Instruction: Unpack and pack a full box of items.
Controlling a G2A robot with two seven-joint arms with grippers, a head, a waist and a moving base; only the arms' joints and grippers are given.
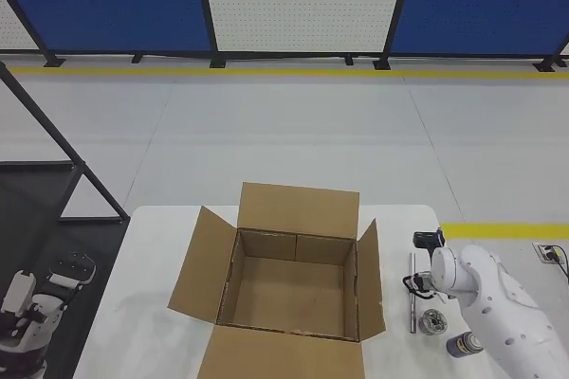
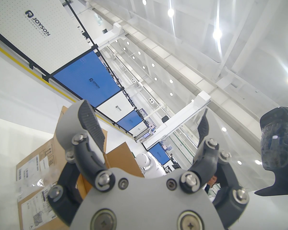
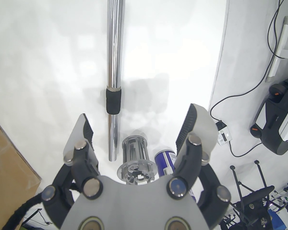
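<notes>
Rightward, the tube (image 1: pixel 412 305) lies between box (image 1: pixel 371 277) and table (image 1: pixel 152 284) edge.

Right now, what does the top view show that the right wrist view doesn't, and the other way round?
Top view: the whole box, flaps open, nothing inside. Right wrist view: the right gripper, open and empty. Both: the tube, the spool and the can, beside the box's edge.

Right gripper (image 3: pixel 139 113) with fingers wide apart above white table (image 3: pixel 50 48), chrome tube (image 3: pixel 115 48) with black band, slotted metal part (image 3: pixel 134 159) just beside blue can (image 3: pixel 164 160), cardboard box (image 3: pixel 4 163) near.
</notes>
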